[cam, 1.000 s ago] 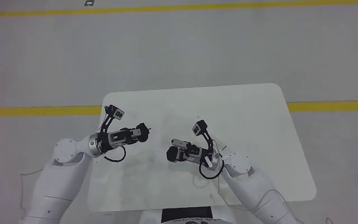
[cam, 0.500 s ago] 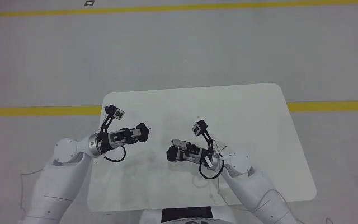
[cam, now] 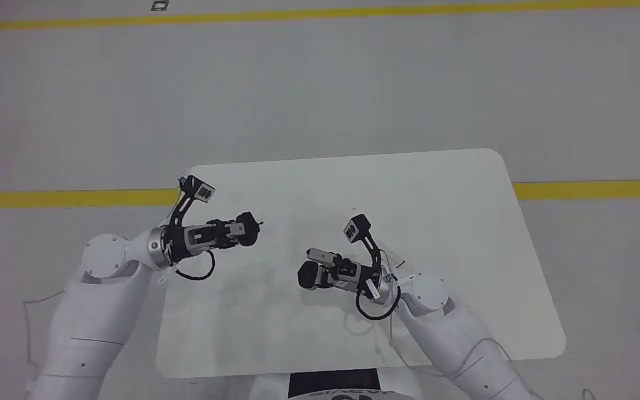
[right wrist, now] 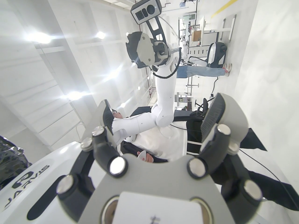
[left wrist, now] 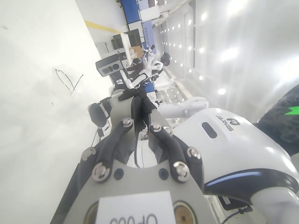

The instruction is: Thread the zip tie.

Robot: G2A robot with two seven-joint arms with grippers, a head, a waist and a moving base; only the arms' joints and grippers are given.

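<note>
The zip tie (left wrist: 70, 91) lies as thin dark strands flat on the table (cam: 450, 200), near the right arm and well apart from the left gripper (left wrist: 130, 94), whose fingers are pressed together; we cannot tell whether they pinch anything. The right gripper (right wrist: 161, 115) holds its fingers spread and empty. We judge the pick-up to be the step in hand: we straddle a single strand squarely and pinch near its tail, leaving the head free for threading.

White rounded-corner table top (cam: 450, 200), plain. Yellow floor stripe (cam: 580, 189) at its 3 and 9 o'clock, across pale grey floor (cam: 320, 90). Thin black plastic zip ties (left wrist: 71, 90). Left gripper (left wrist: 137, 97) and right gripper (right wrist: 161, 106): black fingers, grey shells, silver bolts.
</note>
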